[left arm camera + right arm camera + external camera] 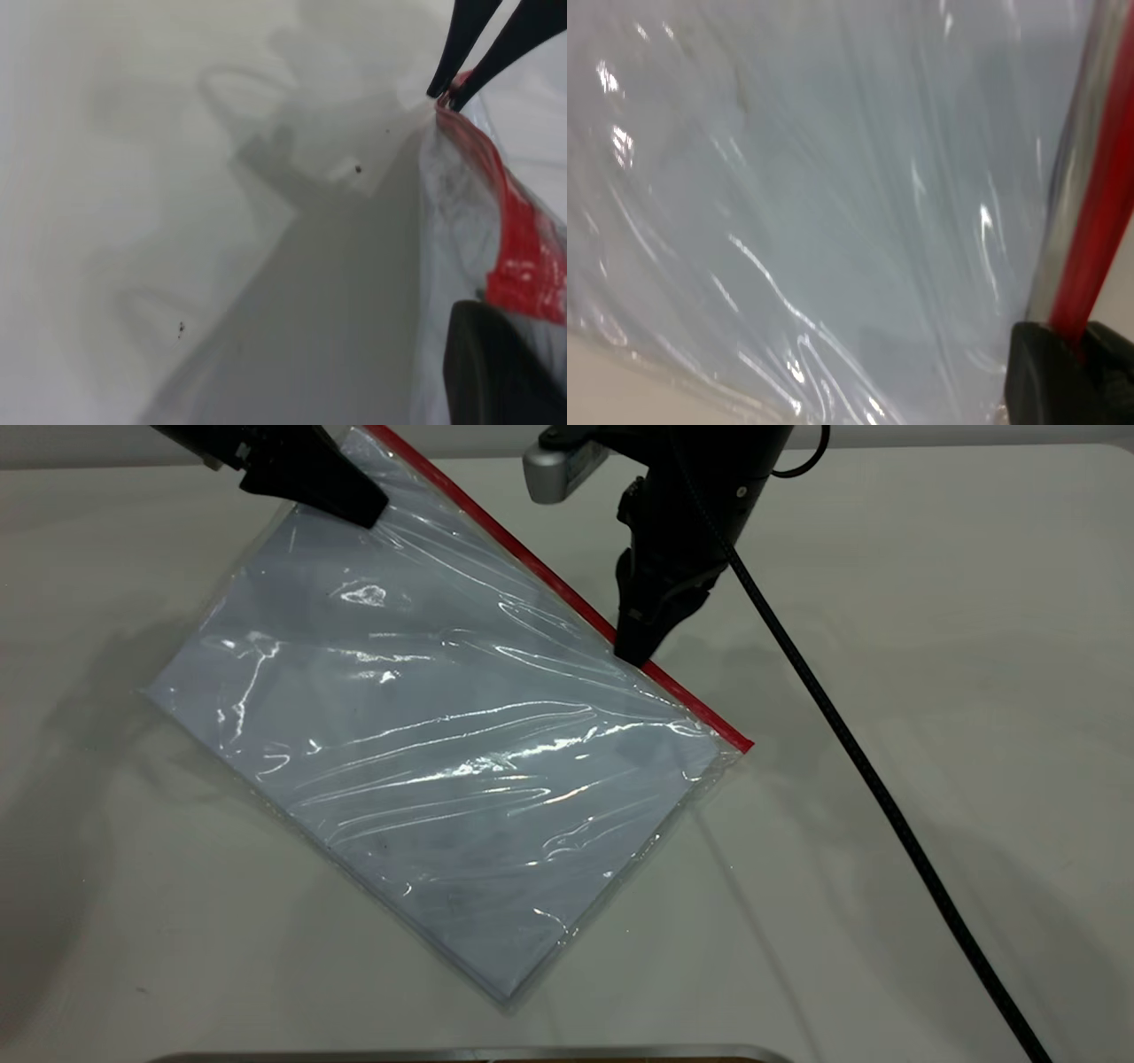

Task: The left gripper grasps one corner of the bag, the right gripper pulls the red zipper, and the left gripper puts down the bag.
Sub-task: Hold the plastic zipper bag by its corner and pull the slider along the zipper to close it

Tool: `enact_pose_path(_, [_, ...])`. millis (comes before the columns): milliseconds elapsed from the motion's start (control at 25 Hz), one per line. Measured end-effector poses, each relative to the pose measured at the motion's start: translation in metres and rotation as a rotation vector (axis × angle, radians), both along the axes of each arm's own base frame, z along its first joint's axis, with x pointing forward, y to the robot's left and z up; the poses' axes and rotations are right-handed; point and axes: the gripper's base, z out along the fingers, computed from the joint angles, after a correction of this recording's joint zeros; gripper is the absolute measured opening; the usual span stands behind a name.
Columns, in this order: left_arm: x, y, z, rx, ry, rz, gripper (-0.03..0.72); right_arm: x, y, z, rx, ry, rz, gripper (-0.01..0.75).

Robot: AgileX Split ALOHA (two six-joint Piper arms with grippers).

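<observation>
bag [425, 753]: clear, pale bluish sheets | zipper [567, 598]: red | table [930, 646]: off-white

Pale grey table [930, 646], soft shadows, overhead light.

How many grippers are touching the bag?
2. Left gripper holds the bag at its upper red-edged corner; right gripper is on the red zipper partway along.

Pale off-white table [930, 646], matte, soft shadows across it. Bag [425, 753] lies on it slantwise, lower edges and far-left corner resting on surface (upper red-edged side looks raised, contact there unclear). Metallic rim [469, 1054] of some object at near table edge, mostly cut off. Small dark specks [358, 168] on tabletop in left wrist view.
</observation>
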Motion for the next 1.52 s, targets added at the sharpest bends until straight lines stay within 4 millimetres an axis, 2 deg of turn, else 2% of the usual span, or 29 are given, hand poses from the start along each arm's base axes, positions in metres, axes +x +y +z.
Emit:
enact_pose_path(560, [0.000,0.004,-0.004,0.058,-0.013,-0.018,0.053,-0.009,-0.015,-0.003,-0.168,0.085,0.049,0.044])
enact_pose_path(1520, [0.002,0.013,-0.013,0.202,-0.072,-0.040,0.053,-0.015,-0.023,-0.004,-0.253,0.148,0.102,0.059])
